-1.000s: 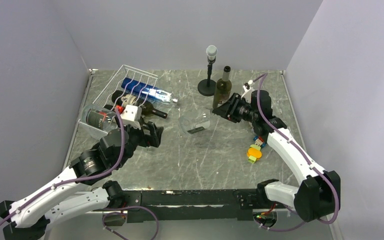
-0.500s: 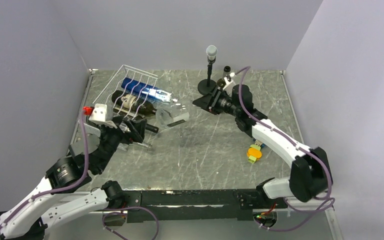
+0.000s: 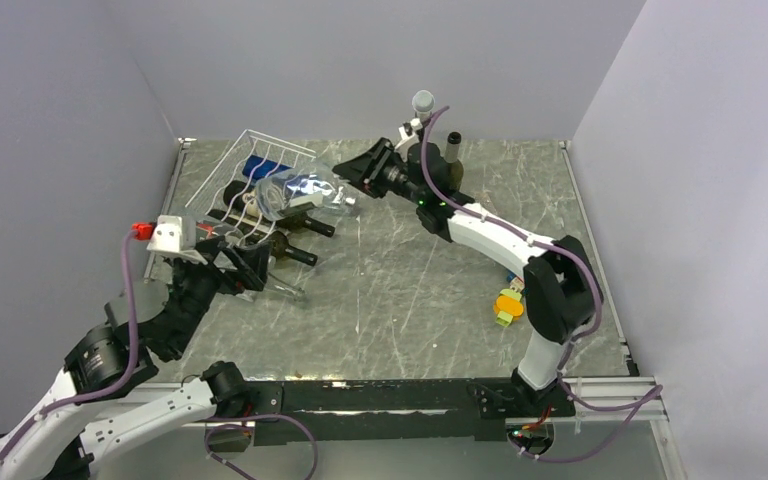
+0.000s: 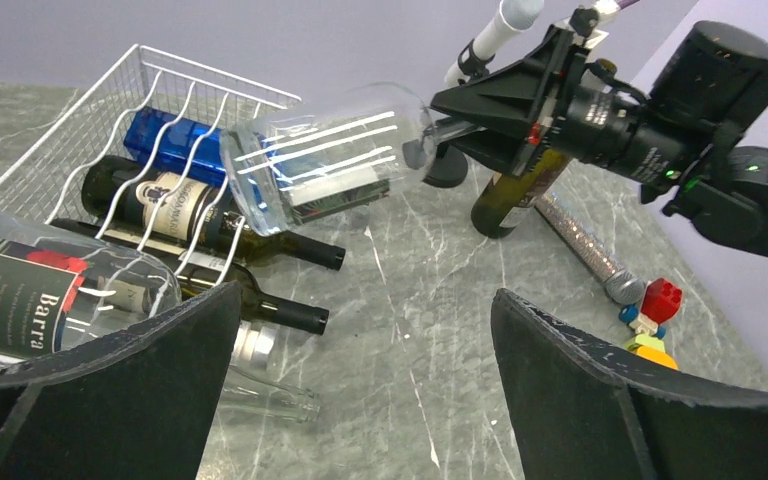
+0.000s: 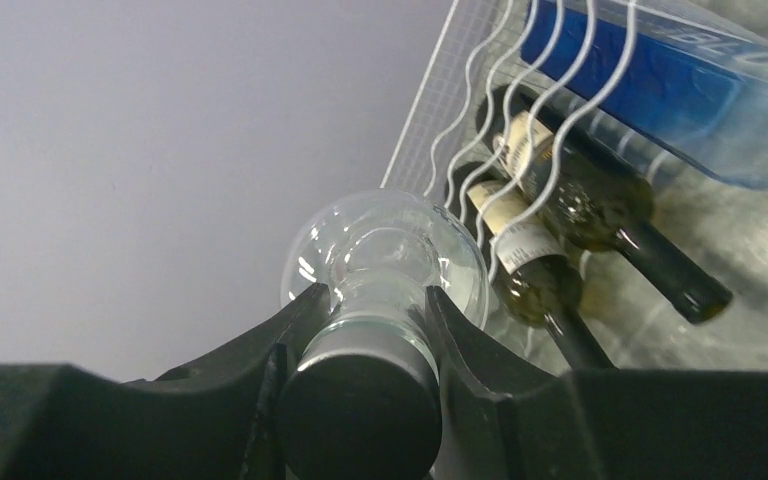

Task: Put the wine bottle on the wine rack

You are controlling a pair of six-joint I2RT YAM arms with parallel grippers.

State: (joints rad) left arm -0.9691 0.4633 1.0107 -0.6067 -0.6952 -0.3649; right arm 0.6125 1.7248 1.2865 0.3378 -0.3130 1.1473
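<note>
The task is partway through — the carry is made, the placing is not. The right tool (image 3: 356, 172) is clamped on the neck of the clear wine bottle (image 3: 295, 190), one finger tight on either side just above the black cap, as the right wrist view shows plainly; the bottle hangs in the air nearly level, base leading, over the open near end of the wine rack (image 4: 70, 135), and as far as I can tell it touches none of the wires. The rack already carries a blue bottle (image 3: 257, 166) at its far side and two dark bottles (image 3: 308, 227) lying in its channels, their necks poking out over the tabletop (image 3: 410, 300); whether a free channel lies under the held bottle is hidden by the bottle itself. The left tool (image 3: 243, 268) stands wide open with nothing in it, high above the rack's near corner, just beside a labelled bottle (image 4: 20, 295) that lies on its side — in the rack or beside it, I cannot tell. Left to do, by my judgement: lower the clear wine bottle into a channel, let go, and draw the arm away; a green bottle (image 3: 453, 150) standing upright behind the right arm may be waiting its turn.
</note>
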